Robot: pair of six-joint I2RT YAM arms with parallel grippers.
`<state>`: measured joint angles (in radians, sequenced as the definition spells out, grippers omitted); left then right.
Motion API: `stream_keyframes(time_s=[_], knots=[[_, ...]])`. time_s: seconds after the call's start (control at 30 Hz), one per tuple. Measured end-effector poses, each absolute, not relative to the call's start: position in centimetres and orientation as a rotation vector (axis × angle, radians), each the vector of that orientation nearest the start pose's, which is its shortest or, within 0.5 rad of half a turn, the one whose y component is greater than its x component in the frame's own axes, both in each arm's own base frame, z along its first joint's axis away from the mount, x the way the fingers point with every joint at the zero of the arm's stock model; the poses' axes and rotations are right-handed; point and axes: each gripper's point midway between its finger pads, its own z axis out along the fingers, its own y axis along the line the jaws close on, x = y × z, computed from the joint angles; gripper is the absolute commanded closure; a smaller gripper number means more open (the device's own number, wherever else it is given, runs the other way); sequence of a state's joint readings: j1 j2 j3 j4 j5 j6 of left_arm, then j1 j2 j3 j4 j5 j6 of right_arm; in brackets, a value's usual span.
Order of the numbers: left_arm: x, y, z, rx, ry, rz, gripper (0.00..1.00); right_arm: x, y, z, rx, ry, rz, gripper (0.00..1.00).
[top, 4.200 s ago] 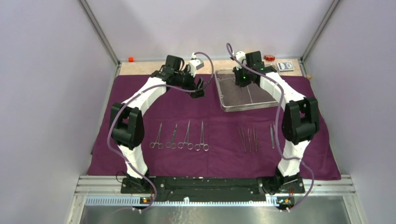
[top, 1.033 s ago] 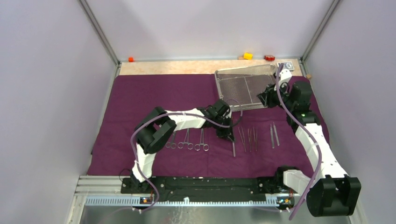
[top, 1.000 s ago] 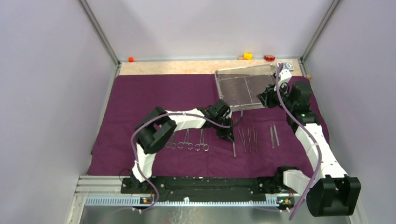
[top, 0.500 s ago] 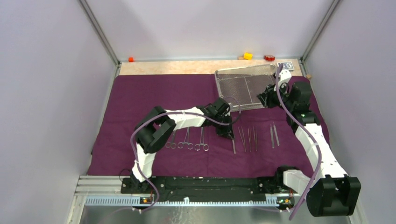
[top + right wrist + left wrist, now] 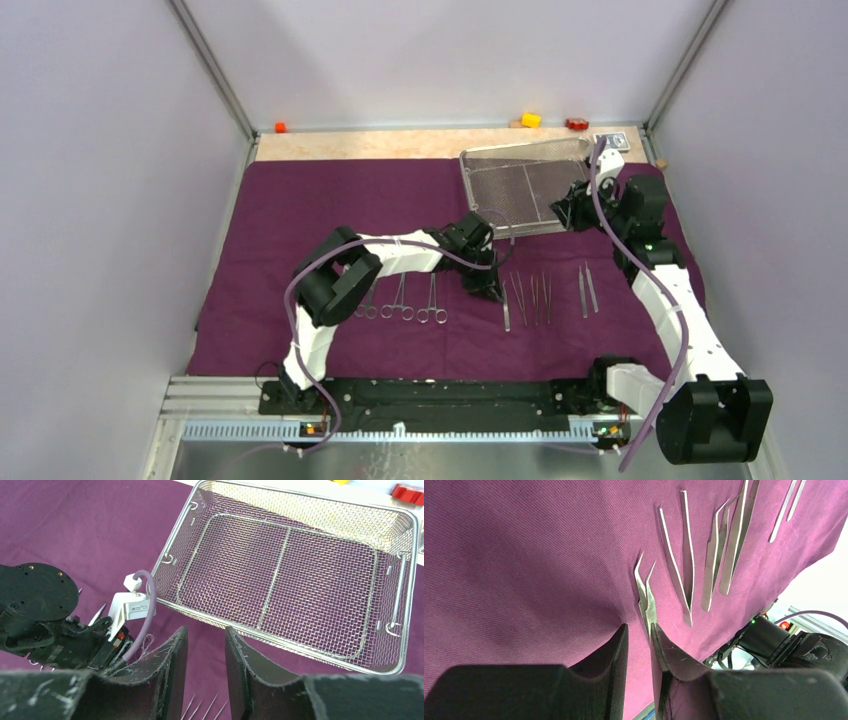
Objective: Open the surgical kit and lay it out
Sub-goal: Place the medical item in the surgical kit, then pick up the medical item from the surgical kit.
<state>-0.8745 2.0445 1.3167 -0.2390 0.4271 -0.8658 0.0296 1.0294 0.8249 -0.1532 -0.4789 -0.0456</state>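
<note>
The dark purple cloth [image 5: 330, 210] lies spread flat over the table. On its far right stands the wire-mesh tray [image 5: 515, 185], which is bare inside [image 5: 240, 555]. Several ring-handled clamps [image 5: 400, 300] lie in a row at the front left, with tweezers [image 5: 533, 298] and two scalpel handles [image 5: 587, 290] to their right. My left gripper [image 5: 490, 292] is low over the cloth, its jaws a little apart [image 5: 639, 627]. Curved tweezers [image 5: 645, 597] lie flat, rear end at my fingertips. My right gripper [image 5: 205, 630] is open and holds nothing, just in front of the tray's near rim.
A yellow block [image 5: 530, 120], a red block [image 5: 576, 124] and a blue-white card packet [image 5: 612, 142] sit on the bare wood strip behind the tray. An orange block [image 5: 281, 127] is at the far left corner. Enclosure walls stand close on three sides.
My left gripper's jaws have parted and let go of the curved tweezers, which now lie on the cloth left of the other tweezers. The right arm has moved.
</note>
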Motion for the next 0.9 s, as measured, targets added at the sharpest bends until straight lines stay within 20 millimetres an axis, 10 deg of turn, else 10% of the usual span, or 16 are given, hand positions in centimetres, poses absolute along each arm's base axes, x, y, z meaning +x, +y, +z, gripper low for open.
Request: stream_keyframes(time_s=[0.9], knots=[[26.4, -44.2, 6.1, 0.433, 2.623, -1.002, 0.61, 33.4, 9.2, 22.9, -0.425, 1.861, 0.456, 0.67]])
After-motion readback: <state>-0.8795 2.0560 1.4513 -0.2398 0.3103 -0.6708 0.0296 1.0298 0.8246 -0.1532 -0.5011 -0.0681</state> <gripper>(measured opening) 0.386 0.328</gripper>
